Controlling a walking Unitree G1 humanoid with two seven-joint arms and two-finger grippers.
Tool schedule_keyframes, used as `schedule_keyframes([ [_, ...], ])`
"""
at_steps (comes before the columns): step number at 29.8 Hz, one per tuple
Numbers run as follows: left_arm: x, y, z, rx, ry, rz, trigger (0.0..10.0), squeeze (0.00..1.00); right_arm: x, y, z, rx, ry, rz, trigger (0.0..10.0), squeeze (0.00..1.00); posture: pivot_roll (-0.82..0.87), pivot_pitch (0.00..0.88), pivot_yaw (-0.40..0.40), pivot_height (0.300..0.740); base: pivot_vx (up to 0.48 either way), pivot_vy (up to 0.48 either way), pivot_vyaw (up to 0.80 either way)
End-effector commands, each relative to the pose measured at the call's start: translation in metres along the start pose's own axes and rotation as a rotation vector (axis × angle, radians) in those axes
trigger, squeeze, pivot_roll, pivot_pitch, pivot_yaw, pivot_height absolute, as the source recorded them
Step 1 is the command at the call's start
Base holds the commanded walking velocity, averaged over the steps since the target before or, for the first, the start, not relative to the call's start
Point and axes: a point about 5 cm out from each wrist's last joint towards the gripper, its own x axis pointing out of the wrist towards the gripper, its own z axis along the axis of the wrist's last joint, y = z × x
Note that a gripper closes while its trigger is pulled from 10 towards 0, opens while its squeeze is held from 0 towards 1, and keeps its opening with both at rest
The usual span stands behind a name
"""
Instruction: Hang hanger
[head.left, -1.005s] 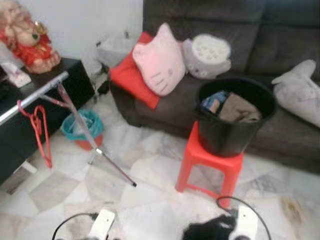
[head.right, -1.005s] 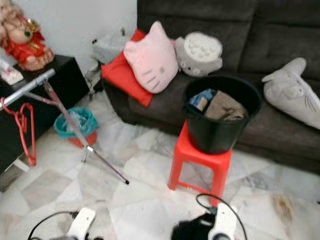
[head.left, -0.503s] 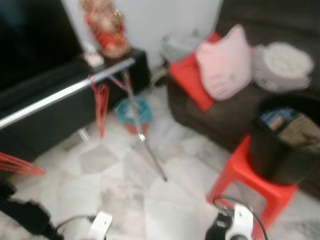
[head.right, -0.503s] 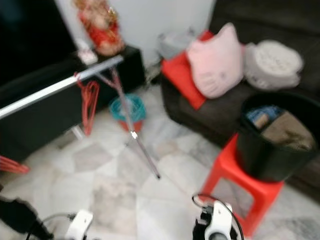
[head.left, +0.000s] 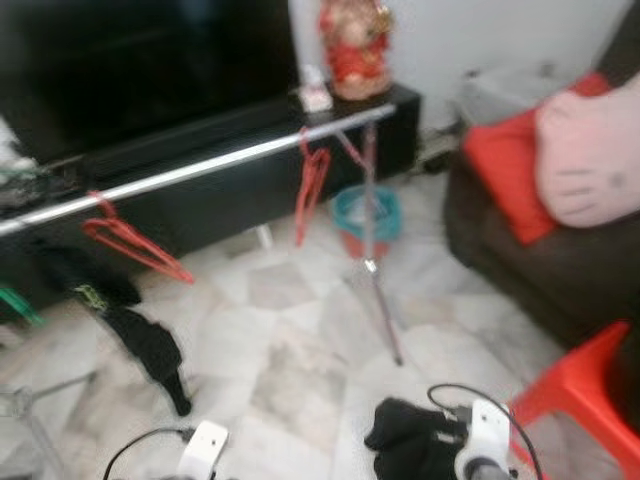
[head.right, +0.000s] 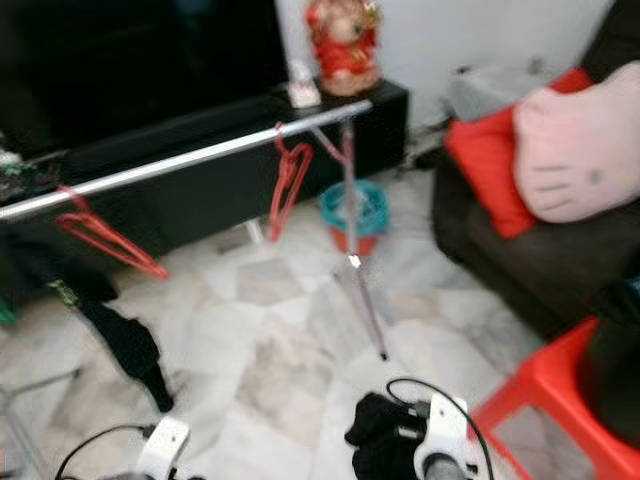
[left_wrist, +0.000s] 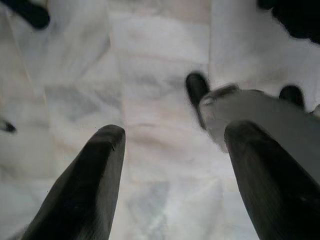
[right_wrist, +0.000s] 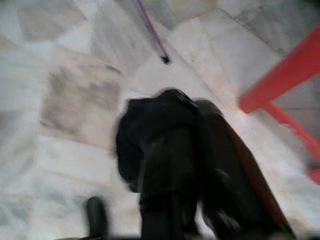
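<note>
A red hanger (head.left: 312, 193) hangs from the silver rail (head.left: 200, 170) of a clothes rack, near the rail's end by the black TV cabinet (head.left: 240, 160); its thin frame droops straight down. A second red hanger (head.left: 130, 240) hangs further along the rail, tilted, with a black garment (head.left: 150, 345) hanging from the rail beside it.

Half a second ago the view looked more toward the sofa, with the bucket on the red stool fully visible; now the camera has swung left, so the rail runs across the middle, the pink cat cushion (head.left: 590, 160) sits at the edge, and only a corner of the red stool (head.left: 585, 395) remains.

The left gripper (left_wrist: 172, 145) hangs above the floor, fingers (left_wrist: 87, 185) spread wide, holding nothing. The right gripper (right_wrist: 175, 170) is pinching a bunched black cloth (right_wrist: 165, 130), held low over the floor beside the stool.
</note>
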Motion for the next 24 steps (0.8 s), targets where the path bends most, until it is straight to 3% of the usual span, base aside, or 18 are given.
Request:
schedule_keyframes([
  [1, -0.002, 0.007, -0.003, -0.007, 0.006, 0.016, 10.0, 0.00, 0.003, 0.009, 0.008, 0.006, -0.032, 0.026, 10.0, 0.00, -0.11, 0.000, 0.086, 0.740, 0.000, 0.000, 0.80],
  [14, -0.002, 0.005, -0.004, -0.009, 0.007, 0.023, 10.0, 0.00, 0.002, 0.009, 0.004, 0.000, -0.013, 0.043, 10.0, 0.00, -0.12, 0.000, 0.055, 0.740, 0.000, 0.000, 0.80],
  [24, 0.001, -0.005, -0.003, -0.049, -0.008, 0.023, 10.0, 0.00, 0.002, -0.004, 0.005, -0.033, 0.007, 0.041, 10.0, 0.00, -0.12, 0.000, 0.011, 0.740, 0.000, 0.000, 0.38],
])
